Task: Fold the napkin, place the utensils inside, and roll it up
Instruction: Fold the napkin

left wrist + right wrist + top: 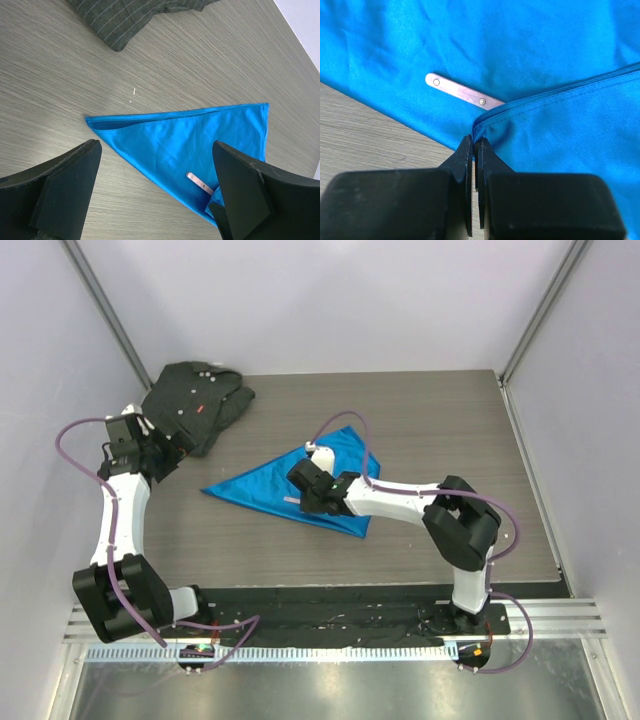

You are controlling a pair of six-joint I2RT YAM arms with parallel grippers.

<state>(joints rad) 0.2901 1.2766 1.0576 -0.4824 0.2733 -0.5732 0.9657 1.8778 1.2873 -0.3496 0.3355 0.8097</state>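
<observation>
One blue napkin (262, 490) lies as a triangle mid-tabletop (430, 420), with one knife (462, 93) poking out from under its folded-over flap. The right hand (474, 142) is pinched tight on that flap's edge, and the left hand (156, 147) is wide open, holding nothing. One dark shirt (195, 400) sits far left.

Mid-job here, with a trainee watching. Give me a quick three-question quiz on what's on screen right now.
1. True or false: the left gripper holds the napkin.
2. Fill in: the knife lies partly under a fold of the ____.
3. The right gripper is shut on: A) the knife, B) the napkin's edge, C) nothing.
Key: 1 false, it is open and holds nothing; 2 napkin; 3 B.
</observation>
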